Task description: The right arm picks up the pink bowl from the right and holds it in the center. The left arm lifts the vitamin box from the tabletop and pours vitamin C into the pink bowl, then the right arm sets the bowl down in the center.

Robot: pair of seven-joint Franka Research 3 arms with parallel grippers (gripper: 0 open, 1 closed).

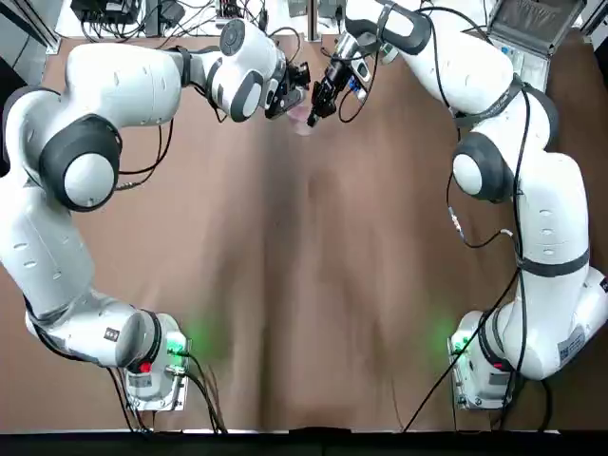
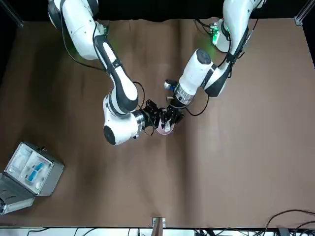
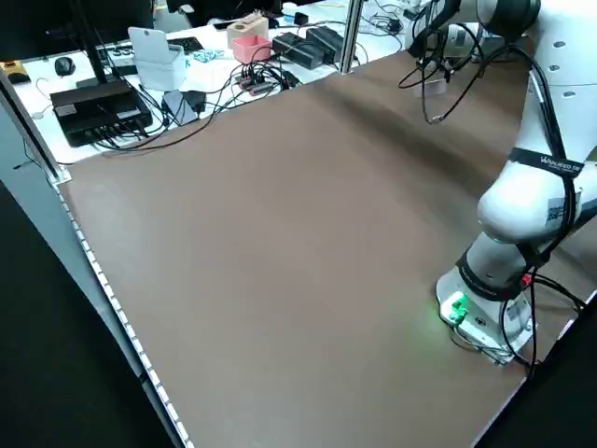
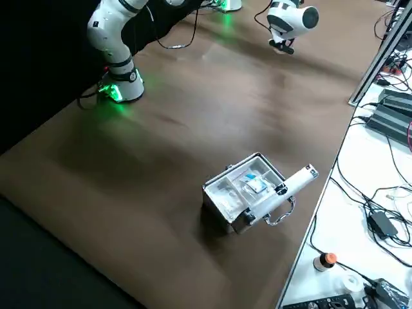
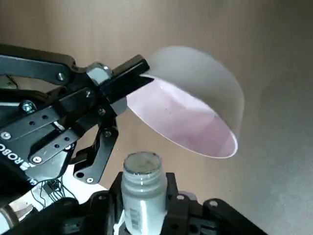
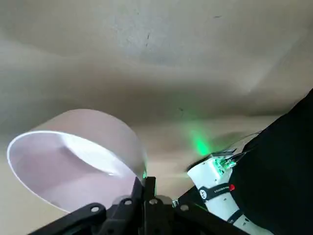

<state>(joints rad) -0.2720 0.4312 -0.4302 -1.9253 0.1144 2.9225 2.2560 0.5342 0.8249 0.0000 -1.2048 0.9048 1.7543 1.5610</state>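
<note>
Holds the pink bowl (image 5: 215, 83) off the tabletop (image 1: 285, 285), between its left and right edges, with the right gripper (image 6: 145, 182) closed on the bowl's wall at the rim. Shows the pale pink inside of the bowl to the left wrist camera, with the round mouth wide open. Grips the vitamin box (image 5: 143, 210), in these views a small white bottle, between both fingers of the left gripper (image 5: 144, 188), one to each side of its body. Has the bottle's mouth bare, with no visible gap to judge its tilt by, and sits near the bowl's rim on the same stretch above the tabletop. Brings the two grippers close together there, with the left arm (image 1: 85, 161) reaching in from a base near the tabletop's near left corner and the right arm (image 1: 518, 171) from a base near the near right corner. Glows green at both bases. Keeps a grey case (image 4: 241, 193) by the far right corner, lid open, with blue and white contents. Carries tangled black cables (image 3: 256, 75) and a pink box (image 3: 251, 49) on a white desk (image 4: 341, 225) beyond the far edge.
</note>
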